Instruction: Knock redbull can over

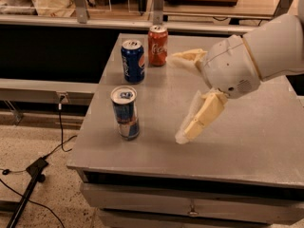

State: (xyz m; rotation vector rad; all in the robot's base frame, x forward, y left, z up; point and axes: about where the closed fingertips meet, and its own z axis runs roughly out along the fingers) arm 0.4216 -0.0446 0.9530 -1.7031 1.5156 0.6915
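- A speckled pale floor (28, 137) lies at the far left, with a thin black cable (60, 127) trailing down onto it and a black stand foot (29, 182) lower down.
- The redbull can (126, 112), a slim, narrow metal can with blue and silver panels, a small red mark and a silver top, stands upright near the left front edge of the table.
- A wider dark-blue Pepsi can (133, 61) stands upright behind it, well apart from it.
- A red-orange Coca-Cola can (157, 45) stands just beside the Pepsi can, to its right and a little further back.
- The flat grey metal table (247, 141) bears all three cans; a grey drawer front (142, 205) runs beneath its front edge.
- The gripper (176, 98) hovers over the middle of the table, to the right of the redbull can and apart from it, its two cream fingers (202, 115) spread wide and holding nothing.
- The bulky white arm (266, 51) reaches in from the right edge.
- A long wooden counter (213, 8) runs along the back of the room.
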